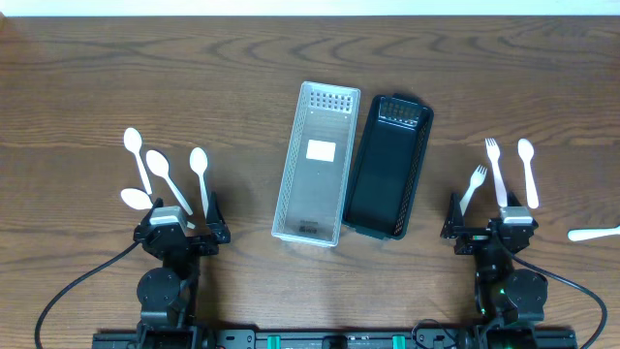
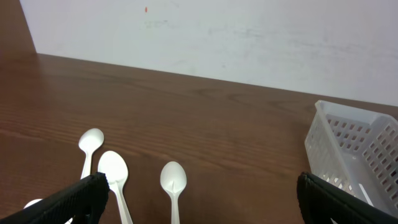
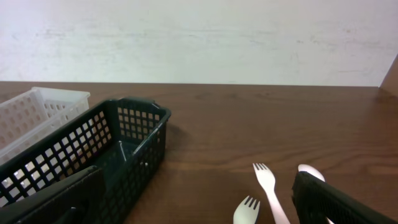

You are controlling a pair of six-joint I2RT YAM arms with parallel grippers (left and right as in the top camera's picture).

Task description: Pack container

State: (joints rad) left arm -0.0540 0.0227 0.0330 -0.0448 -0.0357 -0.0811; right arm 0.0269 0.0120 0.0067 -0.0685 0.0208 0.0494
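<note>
A white slotted basket (image 1: 315, 160) and a black slotted basket (image 1: 387, 165) lie side by side at the table's middle, both empty. Several white plastic spoons (image 1: 199, 163) lie at the left. Two white forks (image 1: 494, 160) and a spoon (image 1: 526, 155) lie at the right. My left gripper (image 1: 181, 231) is open and empty, just short of the spoons (image 2: 173, 179). My right gripper (image 1: 494, 233) is open and empty, just short of the forks (image 3: 264, 175). The black basket (image 3: 93, 149) lies to its left.
Another white utensil (image 1: 591, 234) lies at the far right edge of the table. The white basket's corner (image 2: 348, 149) shows at the right of the left wrist view. A white wall stands behind the table's far edge.
</note>
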